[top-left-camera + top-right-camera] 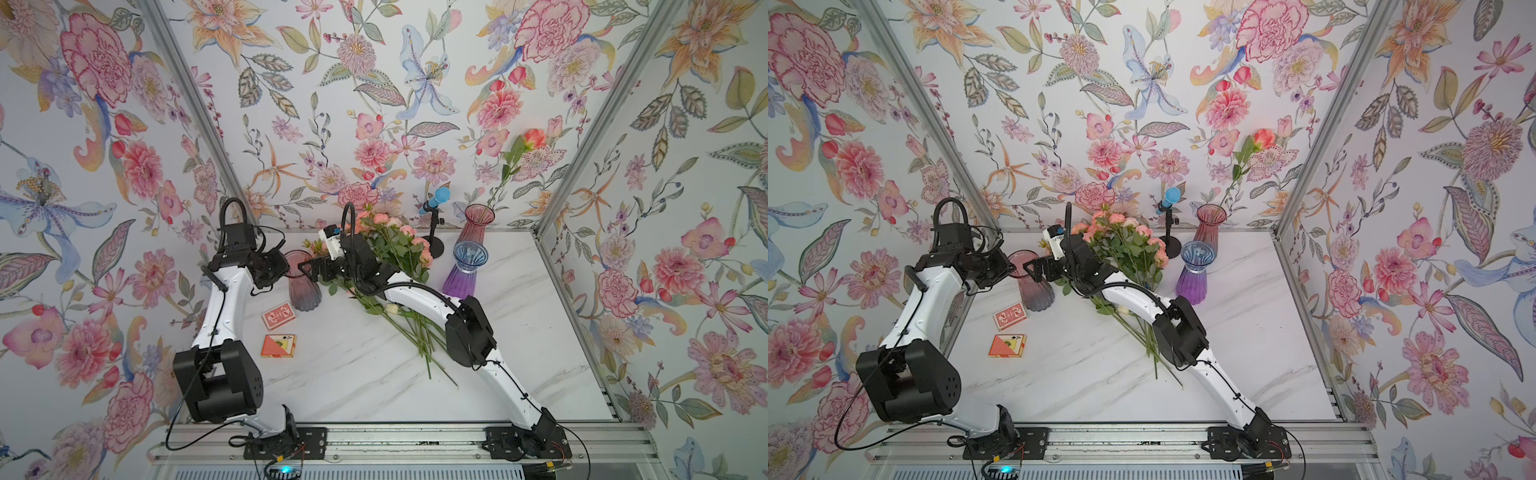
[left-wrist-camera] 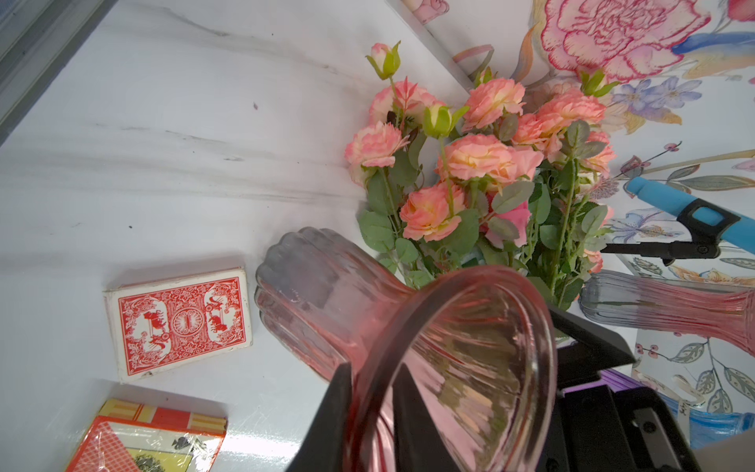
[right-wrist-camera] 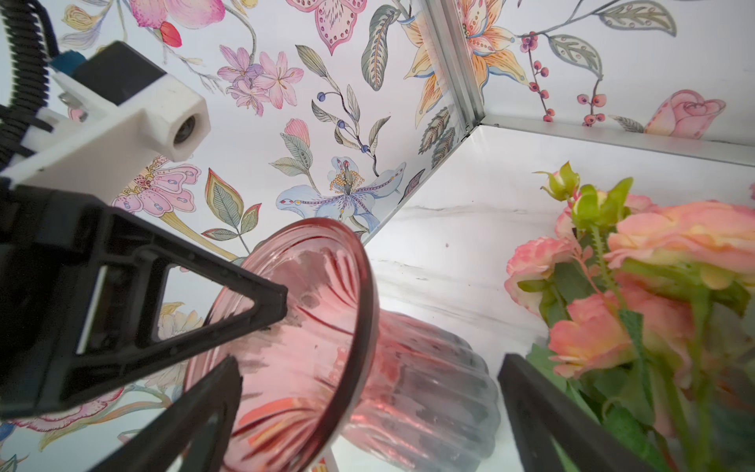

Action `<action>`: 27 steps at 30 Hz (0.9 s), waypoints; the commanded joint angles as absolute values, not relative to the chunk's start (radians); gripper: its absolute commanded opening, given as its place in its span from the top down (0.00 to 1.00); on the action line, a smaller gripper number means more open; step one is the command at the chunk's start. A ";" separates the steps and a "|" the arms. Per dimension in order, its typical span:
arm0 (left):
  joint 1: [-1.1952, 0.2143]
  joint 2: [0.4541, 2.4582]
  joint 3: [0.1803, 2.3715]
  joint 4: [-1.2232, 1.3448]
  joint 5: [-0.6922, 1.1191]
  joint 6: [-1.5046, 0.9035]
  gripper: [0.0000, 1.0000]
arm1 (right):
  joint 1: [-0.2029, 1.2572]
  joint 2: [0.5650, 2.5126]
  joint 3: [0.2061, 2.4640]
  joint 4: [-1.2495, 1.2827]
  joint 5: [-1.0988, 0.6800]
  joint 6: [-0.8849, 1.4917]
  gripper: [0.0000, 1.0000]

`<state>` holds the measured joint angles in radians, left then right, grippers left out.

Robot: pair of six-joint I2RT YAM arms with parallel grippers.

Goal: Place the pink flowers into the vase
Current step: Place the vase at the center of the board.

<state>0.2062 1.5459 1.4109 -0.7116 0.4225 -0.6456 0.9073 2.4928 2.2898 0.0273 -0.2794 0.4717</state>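
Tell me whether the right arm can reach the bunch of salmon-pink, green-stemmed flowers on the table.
Probably yes: the right gripper stands open beside the salmon-pink flowers, with nothing between, though the arm lies across their stems.

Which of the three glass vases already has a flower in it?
The red-topped vase beside the microphone: one coral rose stands in it. The pink-grey vase and blue-purple vase are empty.

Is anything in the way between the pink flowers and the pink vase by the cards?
Yes. The open right gripper sits between the pink flowers and the pink vase, with its arm over the stems. The left gripper straddles the vase's rim, one finger inside the mouth.
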 commanded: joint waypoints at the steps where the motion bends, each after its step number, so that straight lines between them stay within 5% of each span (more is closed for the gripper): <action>1: 0.200 1.511 1.444 -0.666 0.434 -0.620 0.77 | 0.904 2.455 2.326 0.020 -0.288 0.474 0.01; 14: 0.201 1.491 1.456 -0.679 0.377 -0.570 0.64 | 0.908 2.464 2.345 0.018 -0.288 0.473 0.01; 24: 0.215 1.424 1.408 -0.679 0.303 -0.509 0.32 | 0.909 2.451 2.350 0.010 -0.295 0.460 0.01; 27: 0.233 1.376 1.370 -0.656 0.293 -0.490 0.16 | 0.912 2.445 2.354 0.012 -0.302 0.452 0.01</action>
